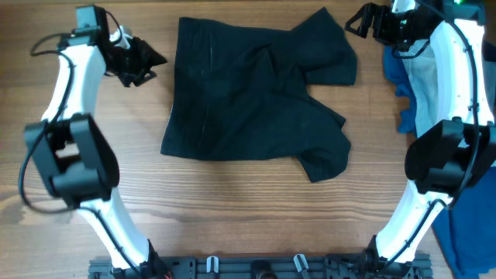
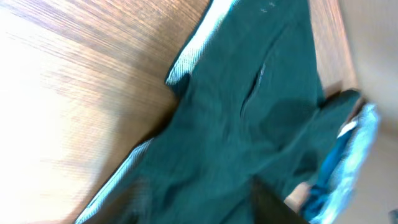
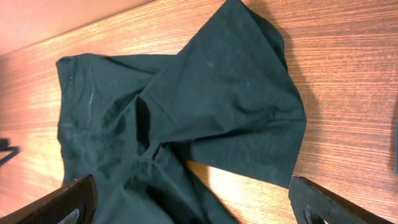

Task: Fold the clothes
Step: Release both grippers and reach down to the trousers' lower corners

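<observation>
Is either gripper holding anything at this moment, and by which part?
Nothing is held. The right gripper has its jaws wide open to the right of the black garment, and the left gripper sits beside it, apart.

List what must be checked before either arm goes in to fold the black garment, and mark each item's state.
1. Jaws of the right gripper wide open and empty: ok.
2. Jaws of the left gripper open: cannot tell; it sits off the garment's left edge, not touching it.
3. The black garment lying flat: not ok; it is creased and one leg lies angled across the middle.
4. Garment wholly on the table: ok.
5. The blue cloth apart from the garment: ok, bare wood shows between them.
</observation>
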Controlling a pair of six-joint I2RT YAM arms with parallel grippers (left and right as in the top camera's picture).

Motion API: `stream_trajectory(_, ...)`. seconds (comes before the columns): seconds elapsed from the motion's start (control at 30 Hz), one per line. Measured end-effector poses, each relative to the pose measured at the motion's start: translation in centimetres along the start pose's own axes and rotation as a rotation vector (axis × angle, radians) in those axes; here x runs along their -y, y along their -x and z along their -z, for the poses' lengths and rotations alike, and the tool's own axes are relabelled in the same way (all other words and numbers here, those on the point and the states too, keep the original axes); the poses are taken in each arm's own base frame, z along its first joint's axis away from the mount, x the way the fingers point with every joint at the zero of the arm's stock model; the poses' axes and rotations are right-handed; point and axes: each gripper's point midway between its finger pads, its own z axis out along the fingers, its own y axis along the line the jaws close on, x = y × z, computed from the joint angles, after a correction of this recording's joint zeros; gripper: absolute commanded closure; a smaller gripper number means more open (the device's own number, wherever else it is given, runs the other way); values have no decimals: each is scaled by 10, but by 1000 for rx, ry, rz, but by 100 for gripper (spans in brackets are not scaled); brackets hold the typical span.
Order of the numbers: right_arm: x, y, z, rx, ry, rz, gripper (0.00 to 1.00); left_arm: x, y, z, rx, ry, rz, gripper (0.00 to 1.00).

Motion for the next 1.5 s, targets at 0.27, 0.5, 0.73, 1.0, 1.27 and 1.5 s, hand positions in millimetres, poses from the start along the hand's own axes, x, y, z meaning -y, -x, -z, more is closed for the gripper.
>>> stream_trajectory(0.27,-56,-36,37,-90,50,68,16,-13,-46,67,-26,192,-39,76)
stream_trajectory(0.5,-132,-57,49,-94,113,265,20,-36,-75,78,-130,311,-31,84)
stream_trajectory(0.73,-168,-118,79,-242,93,273,20,-44,-90,83,-193,349,-37,80)
stream_trajectory(1.0,-159,-174,26,-415,113,256,24,-41,-96,81,-211,361,-77,83)
stream_trajectory(1.27,-99,-261,-44,-588,72,135,16,-32,-106,71,-222,407,-150,79)
stream_trajectory(1.5,-80,-309,-36,-628,56,96,5,-48,-152,45,-348,529,-208,80)
